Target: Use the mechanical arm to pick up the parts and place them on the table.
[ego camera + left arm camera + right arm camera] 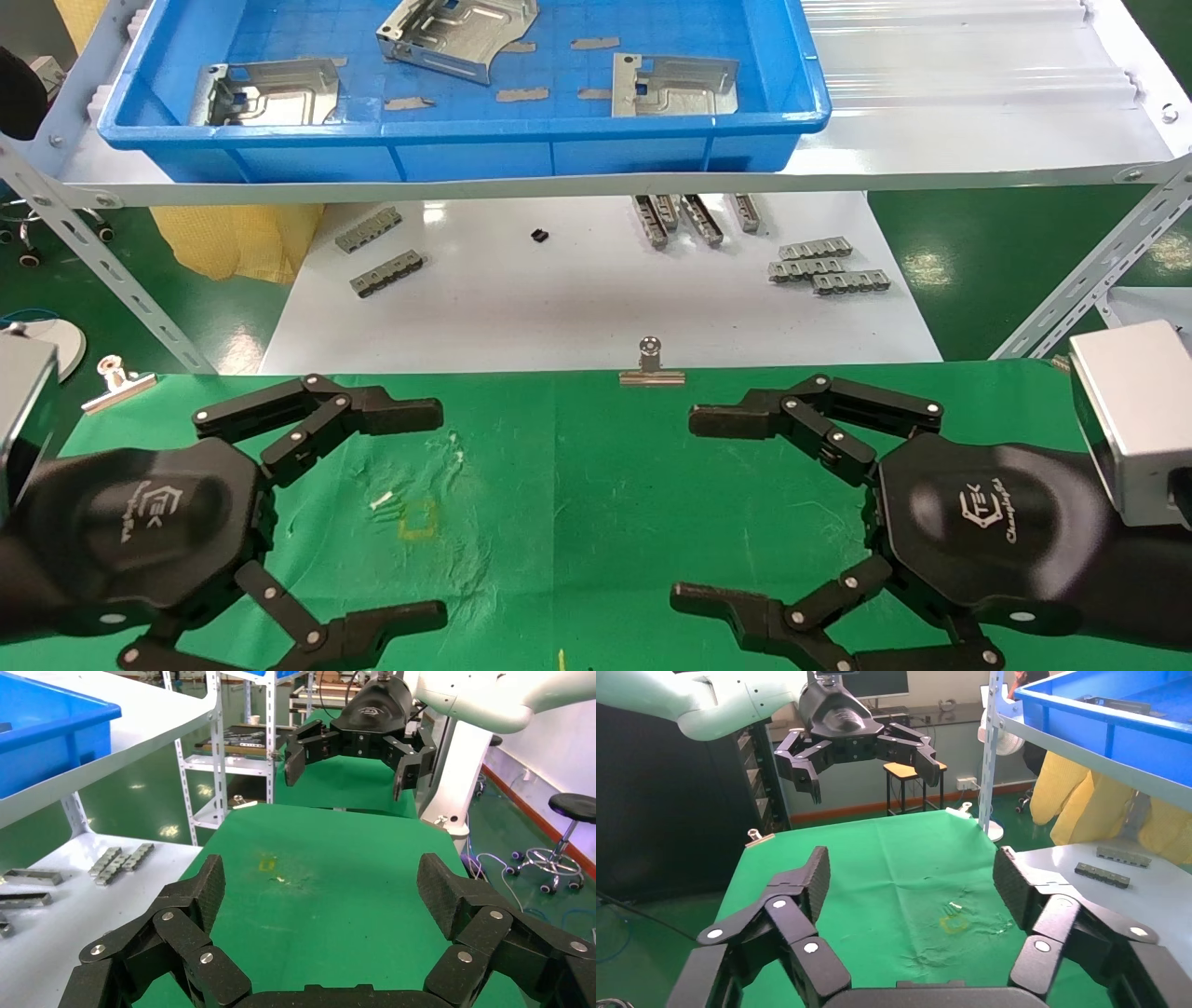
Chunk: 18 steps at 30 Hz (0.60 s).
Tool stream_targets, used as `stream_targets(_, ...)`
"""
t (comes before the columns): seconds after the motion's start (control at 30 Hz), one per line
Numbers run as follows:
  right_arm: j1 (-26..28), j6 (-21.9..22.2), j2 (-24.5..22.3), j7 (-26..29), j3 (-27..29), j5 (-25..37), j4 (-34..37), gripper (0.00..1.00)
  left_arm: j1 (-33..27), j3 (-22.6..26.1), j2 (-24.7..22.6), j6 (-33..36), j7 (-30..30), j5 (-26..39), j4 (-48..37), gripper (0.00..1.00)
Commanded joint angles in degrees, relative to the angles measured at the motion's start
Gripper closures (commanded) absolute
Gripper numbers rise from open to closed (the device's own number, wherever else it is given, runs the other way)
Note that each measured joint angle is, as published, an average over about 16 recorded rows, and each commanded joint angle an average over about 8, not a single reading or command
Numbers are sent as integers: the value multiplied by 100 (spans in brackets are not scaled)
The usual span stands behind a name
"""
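Note:
Three silvery stamped parts lie in a blue bin point(466, 154) on the white shelf: one at the left point(265, 93), one at the middle back point(456, 33), one at the right point(675, 86). My left gripper point(438, 513) is open and empty over the green table point(559, 485), at its left side. My right gripper point(684, 508) is open and empty at the right side, facing the left one. The left wrist view shows the green cloth point(330, 881) between my own fingers and the right gripper point(351, 755) beyond. The right wrist view shows the left gripper point(863, 748) beyond.
A glossy white board point(596, 298) lies beyond the table under the shelf, with small grey ridged bars point(824, 266) and more bars point(382, 252) on it. Binder clips point(651, 365) hold the cloth at the far edge. Thin grey strips point(521, 93) lie in the bin. A slanted shelf leg point(1090, 270) stands at the right.

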State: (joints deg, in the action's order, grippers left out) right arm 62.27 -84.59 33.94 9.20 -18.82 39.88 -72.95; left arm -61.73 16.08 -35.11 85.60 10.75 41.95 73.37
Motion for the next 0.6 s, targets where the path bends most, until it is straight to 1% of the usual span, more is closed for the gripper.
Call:
stream_targets(0.03,0,0,0,0,0,0,0,100,0,0,0,0,0,0,0,0)
stream_targets(0.47,0,0,0,0,0,0,0,100,-3,-3,6,-5,-1,6,4,0)
stream_targets(0.6,0,0,0,0,0,0,1,100,-111,-23,25,-113,40,66,48,0)
